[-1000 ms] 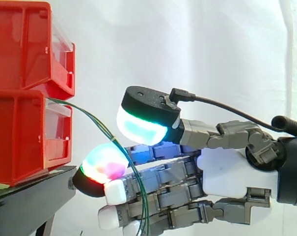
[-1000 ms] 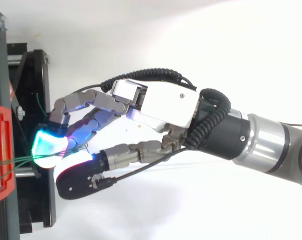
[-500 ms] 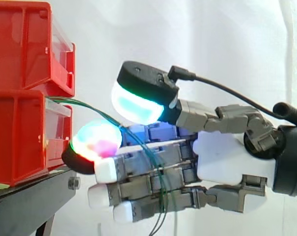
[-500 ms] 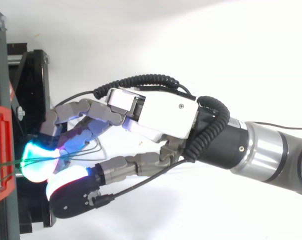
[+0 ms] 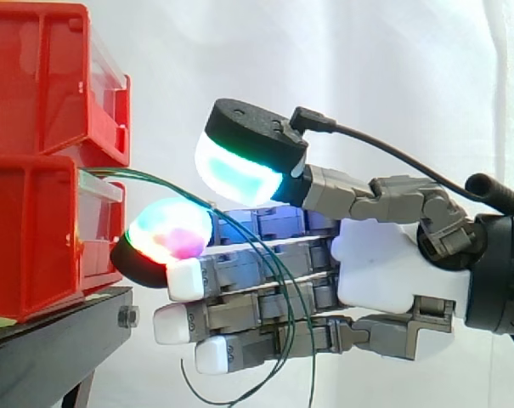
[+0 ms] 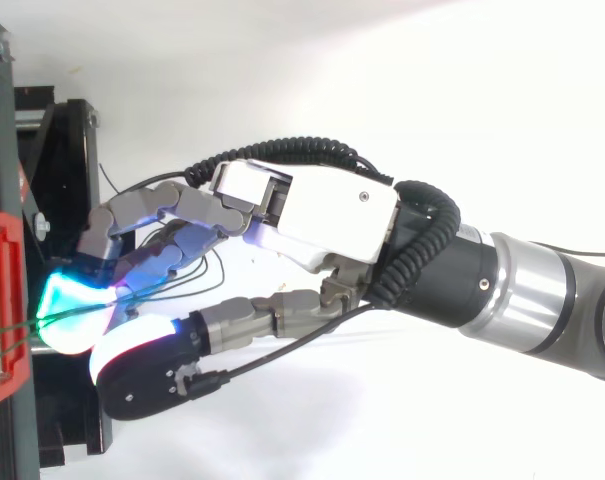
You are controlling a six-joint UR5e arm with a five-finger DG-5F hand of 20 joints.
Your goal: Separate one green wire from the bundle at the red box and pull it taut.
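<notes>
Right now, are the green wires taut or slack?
Slack. The green wires arc out of the red box, drape across the robot hand and hang in loose loops below it.

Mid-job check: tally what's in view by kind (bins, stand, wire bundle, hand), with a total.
Red bins: 2
Black stand: 1
Green wire bundle: 1
Hand: 1
Total: 5
</notes>
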